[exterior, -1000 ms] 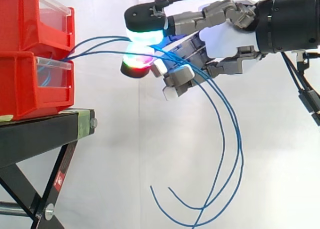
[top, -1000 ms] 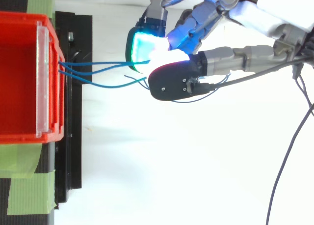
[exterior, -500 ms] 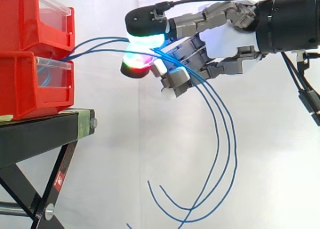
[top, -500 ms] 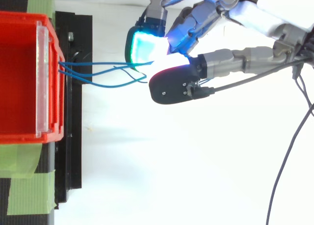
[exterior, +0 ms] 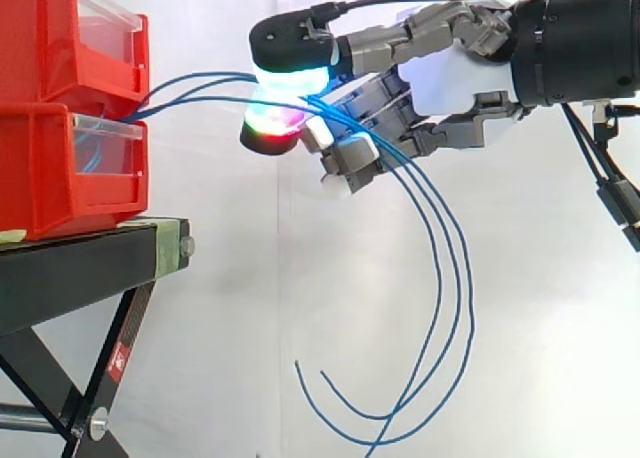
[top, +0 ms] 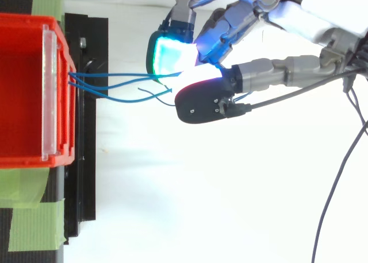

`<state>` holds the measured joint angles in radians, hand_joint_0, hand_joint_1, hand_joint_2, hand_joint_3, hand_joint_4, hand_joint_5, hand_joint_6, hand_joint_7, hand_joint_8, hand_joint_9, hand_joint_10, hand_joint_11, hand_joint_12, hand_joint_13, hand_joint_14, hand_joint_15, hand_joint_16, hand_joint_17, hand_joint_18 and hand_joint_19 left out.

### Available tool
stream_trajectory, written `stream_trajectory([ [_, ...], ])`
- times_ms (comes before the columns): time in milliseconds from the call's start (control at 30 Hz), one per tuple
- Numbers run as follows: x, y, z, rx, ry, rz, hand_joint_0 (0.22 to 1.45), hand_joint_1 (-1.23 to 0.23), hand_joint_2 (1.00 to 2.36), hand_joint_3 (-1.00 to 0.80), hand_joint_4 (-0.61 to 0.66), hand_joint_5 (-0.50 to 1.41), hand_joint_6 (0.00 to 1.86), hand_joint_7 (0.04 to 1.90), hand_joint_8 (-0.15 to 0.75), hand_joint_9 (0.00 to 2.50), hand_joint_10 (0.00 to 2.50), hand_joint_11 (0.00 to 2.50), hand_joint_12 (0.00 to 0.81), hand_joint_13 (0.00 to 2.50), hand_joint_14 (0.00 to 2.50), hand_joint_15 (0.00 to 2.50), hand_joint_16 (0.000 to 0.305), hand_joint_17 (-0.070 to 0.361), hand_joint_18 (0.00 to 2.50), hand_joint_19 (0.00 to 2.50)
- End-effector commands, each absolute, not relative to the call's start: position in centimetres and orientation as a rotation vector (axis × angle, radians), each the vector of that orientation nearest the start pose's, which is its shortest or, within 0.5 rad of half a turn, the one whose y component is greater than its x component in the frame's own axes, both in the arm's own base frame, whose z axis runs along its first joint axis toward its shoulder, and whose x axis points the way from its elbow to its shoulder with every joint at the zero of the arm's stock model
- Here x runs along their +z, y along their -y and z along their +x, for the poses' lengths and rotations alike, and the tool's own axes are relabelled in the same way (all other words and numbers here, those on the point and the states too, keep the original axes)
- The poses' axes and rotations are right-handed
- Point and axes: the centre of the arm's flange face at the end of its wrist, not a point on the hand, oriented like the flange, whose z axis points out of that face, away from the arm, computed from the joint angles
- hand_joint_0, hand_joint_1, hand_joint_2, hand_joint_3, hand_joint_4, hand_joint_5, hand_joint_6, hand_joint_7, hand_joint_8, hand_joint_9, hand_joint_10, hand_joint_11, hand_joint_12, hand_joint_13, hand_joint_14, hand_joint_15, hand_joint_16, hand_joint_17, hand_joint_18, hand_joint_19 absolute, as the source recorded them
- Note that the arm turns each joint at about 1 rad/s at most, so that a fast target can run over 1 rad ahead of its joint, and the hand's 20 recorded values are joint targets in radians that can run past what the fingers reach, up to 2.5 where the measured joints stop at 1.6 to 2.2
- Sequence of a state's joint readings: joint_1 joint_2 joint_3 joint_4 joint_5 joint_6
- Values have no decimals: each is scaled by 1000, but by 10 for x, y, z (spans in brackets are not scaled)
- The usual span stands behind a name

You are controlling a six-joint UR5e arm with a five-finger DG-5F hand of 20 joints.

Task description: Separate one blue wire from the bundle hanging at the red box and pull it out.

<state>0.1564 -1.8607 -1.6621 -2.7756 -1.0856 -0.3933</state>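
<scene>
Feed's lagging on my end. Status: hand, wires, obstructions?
Hand pinched on blue wires. Several run from red box through the pinch, none out. Nothing in the way.

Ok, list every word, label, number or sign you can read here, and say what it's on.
On a leg of the black stand, a red sticker: white mark, too small to read.
On the red bins, the blue wires and the hand: no text to read.

Black stand [exterior: 85, 268] under two stacked red bins [exterior: 45, 173]
</scene>
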Motion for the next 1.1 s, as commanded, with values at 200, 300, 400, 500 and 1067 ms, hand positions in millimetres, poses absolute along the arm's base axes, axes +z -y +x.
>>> stream_trajectory([
  [200, 324, 89, 593, 692, -1162, 1142, 675, -802, 1019, -294, 200, -257, 880, 1074, 347, 886, 17, 1112, 320, 1242, 393, 1591, 50, 112, 678, 786],
  [300, 323, 89, 593, 711, -1151, 1163, 675, -800, 1019, -290, 201, -257, 880, 1067, 351, 888, 17, 1105, 316, 1259, 496, 1538, 51, 114, 688, 795],
  [400, 323, 89, 593, 722, -1144, 1172, 675, -799, 1019, -290, 201, -256, 880, 1061, 351, 888, 16, 1107, 309, 1264, 615, 1478, 51, 114, 694, 795],
  [500, 322, 89, 592, 723, -1144, 1174, 675, -798, 1020, -290, 203, -256, 880, 1063, 351, 888, 17, 1096, 304, 1274, 737, 1402, 51, 115, 700, 802],
  [1067, 322, 88, 591, 715, -1156, 1175, 724, -906, 1009, -413, 200, -251, 880, 1071, 346, 883, 18, 1107, 304, 1258, 884, 1358, 51, 115, 731, 787],
])
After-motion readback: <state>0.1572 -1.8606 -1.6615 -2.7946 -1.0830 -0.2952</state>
